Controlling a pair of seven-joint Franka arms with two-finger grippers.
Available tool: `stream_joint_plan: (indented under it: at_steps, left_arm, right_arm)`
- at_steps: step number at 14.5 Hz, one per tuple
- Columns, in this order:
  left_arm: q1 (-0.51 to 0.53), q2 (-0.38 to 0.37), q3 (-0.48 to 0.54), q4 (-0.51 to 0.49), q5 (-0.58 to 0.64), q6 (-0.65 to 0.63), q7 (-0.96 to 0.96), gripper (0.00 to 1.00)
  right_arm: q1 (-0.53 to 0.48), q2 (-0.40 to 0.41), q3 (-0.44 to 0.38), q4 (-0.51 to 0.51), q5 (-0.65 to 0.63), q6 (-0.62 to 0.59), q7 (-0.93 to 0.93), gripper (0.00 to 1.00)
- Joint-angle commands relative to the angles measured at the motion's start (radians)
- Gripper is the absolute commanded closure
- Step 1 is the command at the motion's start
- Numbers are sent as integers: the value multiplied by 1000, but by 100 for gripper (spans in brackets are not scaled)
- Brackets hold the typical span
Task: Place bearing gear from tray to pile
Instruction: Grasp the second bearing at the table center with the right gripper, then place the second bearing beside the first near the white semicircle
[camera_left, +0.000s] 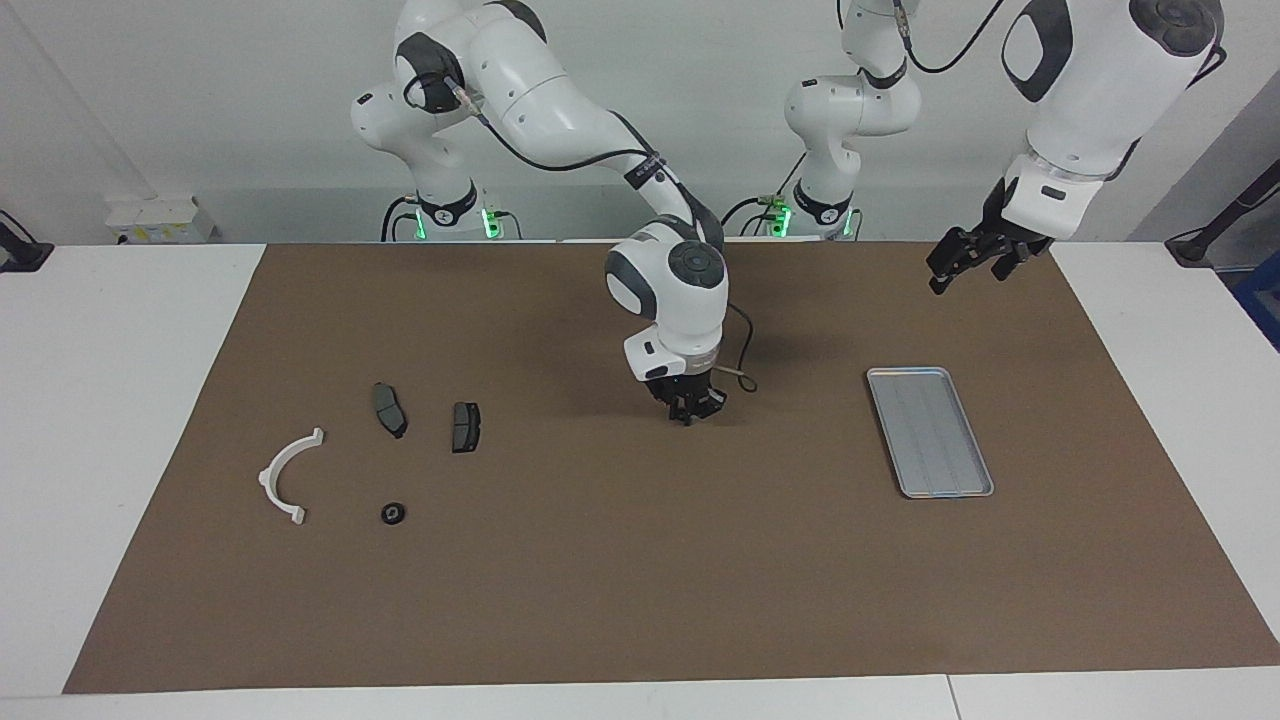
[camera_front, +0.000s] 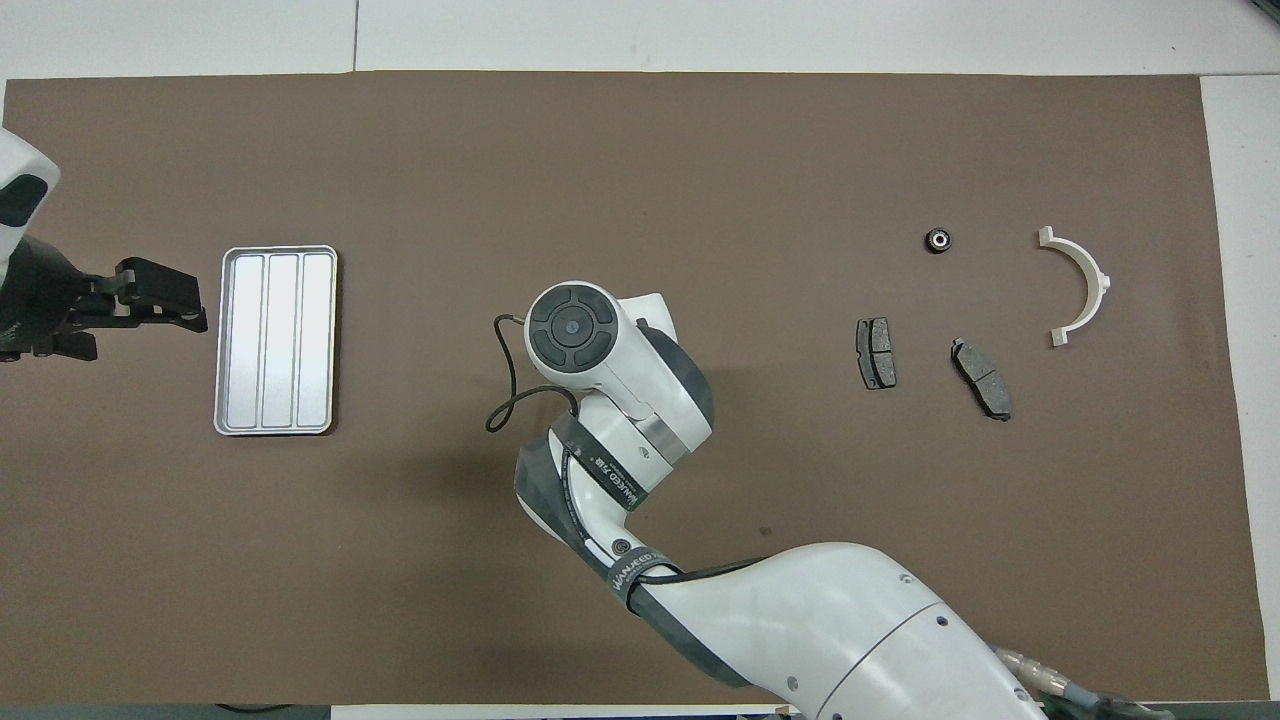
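facing: small black ring-shaped bearing gear (camera_left: 393, 513) on mat beside white arc bracket (camera_left: 289, 476), off empty tray (camera_left: 929, 431) | right gripper (camera_left: 688, 408) low mid-mat, seemingly holding something, gap unreadable | overhead: gear (camera_front: 937, 240) shows pale centre; left gripper (camera_front: 160, 296) beside tray (camera_front: 276, 340), finger state unclear

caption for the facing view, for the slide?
Bearing gear lies beside the pile, tray bare; right gripper over mid-mat, left gripper waits raised.

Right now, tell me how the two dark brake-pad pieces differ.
The pad nearer the bracket lies slanted; the pad nearer the right gripper lies almost straight. The first sits slightly nearer the robots and closer to the white arc bracket. Both are dark grey, flat on the mat, untouched.
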Motion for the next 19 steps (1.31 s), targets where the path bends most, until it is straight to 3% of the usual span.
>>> stream_joint_plan:
  at_steps: [1, 4, 7, 11, 15, 19]
  left_arm:
    - [-5, -22, 6, -22, -14, 1, 3, 0]
    - [-5, -22, 6, -22, -14, 1, 2, 0]
    - [-5, -22, 6, -22, -14, 1, 1, 0]
    - [-5, -22, 6, -22, -14, 1, 1, 0]
    - [-5, -22, 6, -22, -14, 1, 1, 0]
    - [-5, -22, 6, -22, -14, 1, 1, 0]
  right_arm:
    - [-20, -5, 12, 34, -5, -72, -35, 100]
    - [-120, -52, 12, 121, 4, -221, -211, 100]
    - [-224, -149, 12, 128, 9, -325, -450, 100]
    - [-387, -218, 11, 128, 13, -407, -825, 100]
    - [-574, -224, 12, 109, 15, -389, -1191, 100]
    - [-675, -214, 12, 85, 16, -324, -1382, 100]
